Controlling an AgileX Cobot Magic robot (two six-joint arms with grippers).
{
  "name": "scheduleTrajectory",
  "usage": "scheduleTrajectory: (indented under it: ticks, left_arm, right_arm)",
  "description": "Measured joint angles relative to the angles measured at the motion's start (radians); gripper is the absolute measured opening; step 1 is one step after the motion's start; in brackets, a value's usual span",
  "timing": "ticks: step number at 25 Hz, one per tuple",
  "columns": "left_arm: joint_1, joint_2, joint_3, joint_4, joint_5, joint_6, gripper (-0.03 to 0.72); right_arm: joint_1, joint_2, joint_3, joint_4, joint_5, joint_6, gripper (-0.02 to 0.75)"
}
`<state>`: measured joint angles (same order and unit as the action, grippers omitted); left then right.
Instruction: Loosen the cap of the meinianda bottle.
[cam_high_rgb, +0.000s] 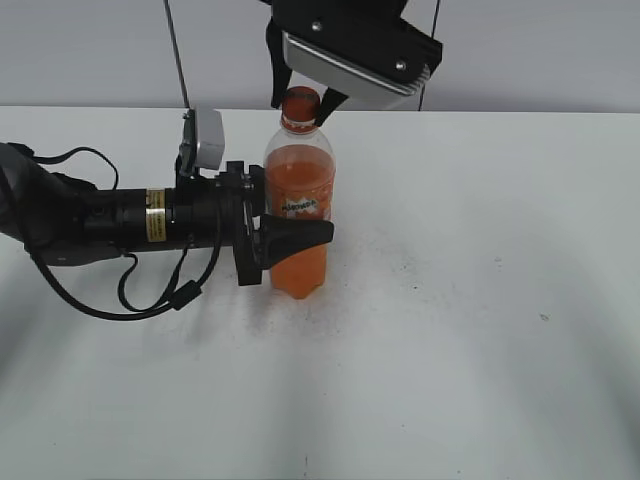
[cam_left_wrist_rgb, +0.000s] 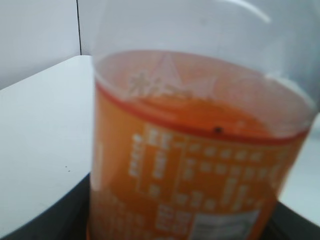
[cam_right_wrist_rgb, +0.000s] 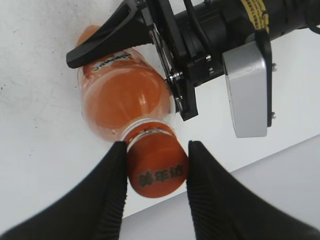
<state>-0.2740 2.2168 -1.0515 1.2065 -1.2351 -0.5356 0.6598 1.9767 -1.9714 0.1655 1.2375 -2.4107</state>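
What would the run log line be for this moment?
left hand: clamped on Mirinda bottle waist | bottle: upright on table | right hand: fingers straddle orange cap, contact unclear | cap: on

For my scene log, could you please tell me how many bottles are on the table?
1: the meinianda bottle stands upright left of the table's centre, held by the left gripper. None appears hidden.

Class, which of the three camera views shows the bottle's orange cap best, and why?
The right wrist view: the cap fills the near field, its printed top visible between the right gripper fingers. The exterior view shows it small, from the side, partly behind those fingers. The left wrist view shows only the meinianda bottle body.
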Motion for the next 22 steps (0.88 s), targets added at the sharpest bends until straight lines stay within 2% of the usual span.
scheduleTrajectory:
  ticks: [12, 16, 22]
  left_arm:
    - [0.002, 0.000, 0.000, 0.013, -0.026, -0.001, 0.425]
    - [0.002, 0.001, 0.000, 0.015, -0.007, -0.012, 0.425]
    - [0.002, 0.001, 0.000, 0.015, -0.006, -0.014, 0.425]
  right_arm:
    - [0.000, -0.017, 0.000, 0.025, 0.010, -0.113, 0.274]
    - [0.000, -0.049, -0.024, 0.070, -0.011, -0.114, 0.273]
    - [0.000, -0.050, -0.026, 0.074, -0.013, -0.057, 0.273]
